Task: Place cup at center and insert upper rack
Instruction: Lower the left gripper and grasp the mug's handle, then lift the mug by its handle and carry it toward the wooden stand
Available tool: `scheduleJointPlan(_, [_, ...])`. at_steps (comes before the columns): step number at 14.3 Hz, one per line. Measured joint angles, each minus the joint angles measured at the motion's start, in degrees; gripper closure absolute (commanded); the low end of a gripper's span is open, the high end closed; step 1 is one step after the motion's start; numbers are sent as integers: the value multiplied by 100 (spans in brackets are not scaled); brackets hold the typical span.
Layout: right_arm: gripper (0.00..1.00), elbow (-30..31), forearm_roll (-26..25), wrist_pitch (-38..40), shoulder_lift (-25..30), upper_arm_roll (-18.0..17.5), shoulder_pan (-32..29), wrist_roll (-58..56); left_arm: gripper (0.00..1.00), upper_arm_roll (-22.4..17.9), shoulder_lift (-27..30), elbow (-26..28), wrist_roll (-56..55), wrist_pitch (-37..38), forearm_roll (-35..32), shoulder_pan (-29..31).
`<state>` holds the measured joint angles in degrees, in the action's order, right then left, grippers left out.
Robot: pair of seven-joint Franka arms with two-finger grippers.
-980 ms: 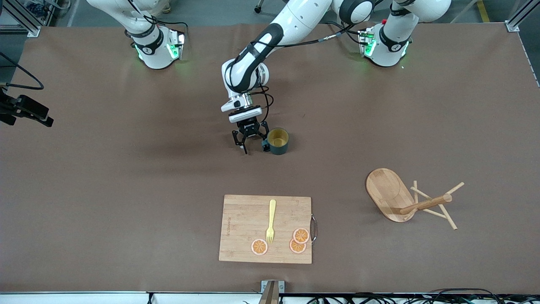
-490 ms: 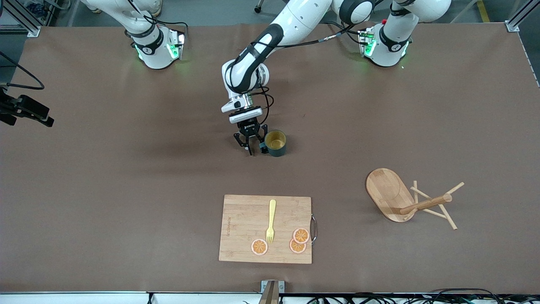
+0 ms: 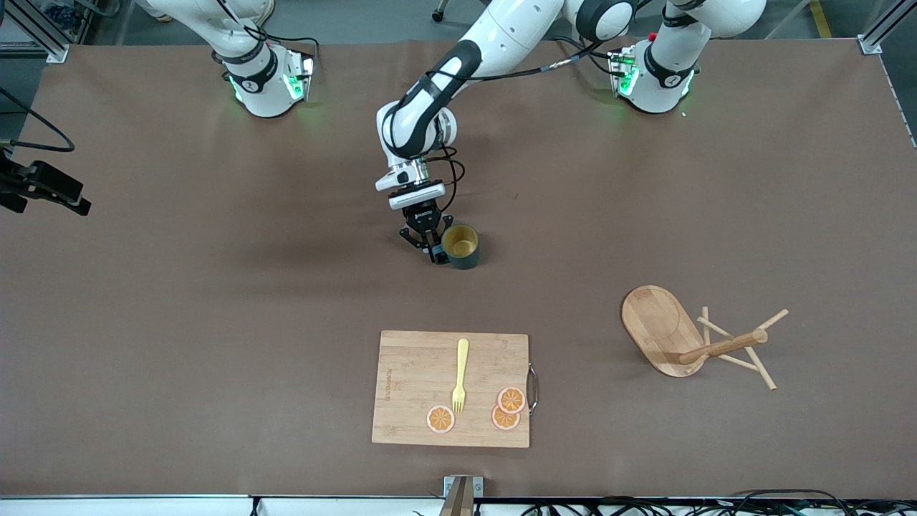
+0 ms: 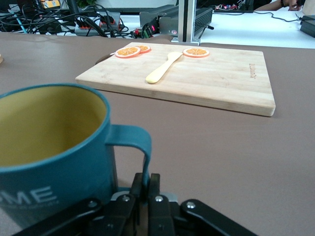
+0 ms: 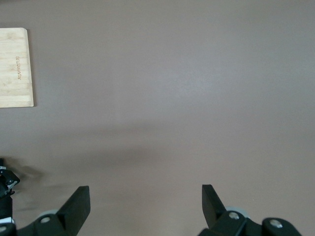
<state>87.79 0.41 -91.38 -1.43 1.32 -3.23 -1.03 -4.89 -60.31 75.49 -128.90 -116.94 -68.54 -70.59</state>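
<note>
The left hand (image 3: 432, 252) is clamped on the handle of the dark teal cylindrical cup (image 3: 460, 246) — ready to carry it; the right hand (image 5: 145, 204) waits with fingers apart.

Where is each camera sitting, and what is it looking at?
Front view: high across the table, facing both arm bases; the left gripper is shut on the cup handle.
Left wrist view: low on that arm, looking past the cup to the cutting board; its fingers show.
Right wrist view: looking down at table; open right gripper shows.
Shared: cutting board.
</note>
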Motion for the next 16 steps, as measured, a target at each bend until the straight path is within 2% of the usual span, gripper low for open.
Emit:
scheduleJointPlan(6, [0, -5, 0, 0, 0, 0, 0, 0, 100, 5, 93, -179, -307, -6, 143, -1])
scheduleJointPlan(16, [0, -6, 0, 1, 0, 5, 0, 0, 100, -9, 1123, -236, -28, 0, 1604, 316])
